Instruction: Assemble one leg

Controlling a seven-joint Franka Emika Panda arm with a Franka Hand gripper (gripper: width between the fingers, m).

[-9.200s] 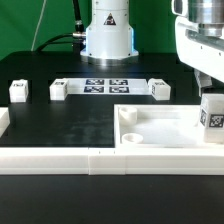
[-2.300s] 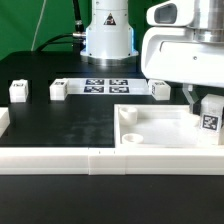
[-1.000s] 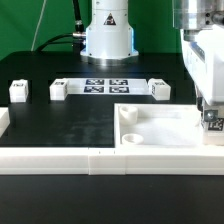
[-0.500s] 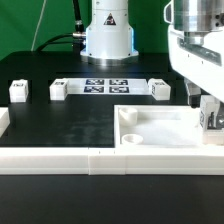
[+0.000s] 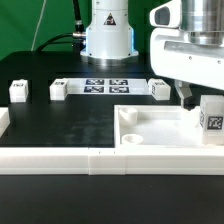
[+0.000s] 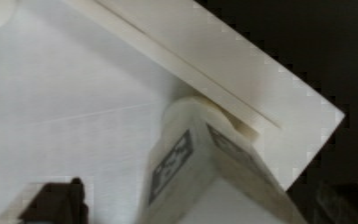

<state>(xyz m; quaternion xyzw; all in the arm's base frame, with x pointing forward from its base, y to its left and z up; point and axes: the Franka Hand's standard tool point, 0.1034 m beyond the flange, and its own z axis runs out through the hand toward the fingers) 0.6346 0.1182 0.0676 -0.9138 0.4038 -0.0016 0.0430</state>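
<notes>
A white leg (image 5: 211,120) with a black-and-white tag stands upright in the near right corner of the white tray (image 5: 150,128), seen in the exterior view. My gripper (image 5: 200,98) hangs just above it, one dark finger (image 5: 186,95) showing beside the leg. In the wrist view the leg (image 6: 211,165) stands between my fingers, with a gap between it and the left of the two dark fingers (image 6: 55,200) that show. The jaws stand apart and do not grip it. Three more legs (image 5: 18,92) (image 5: 59,89) (image 5: 160,88) lie in a row on the black table.
The marker board (image 5: 105,85) lies in front of the robot base (image 5: 108,35). A long white rail (image 5: 90,160) runs along the table's front edge. Another white piece (image 5: 3,122) sits at the exterior view's left edge.
My hand has turned about its vertical axis and come down a little over the last second. The leg still shows its tag. The leg stays in the tray corner.
</notes>
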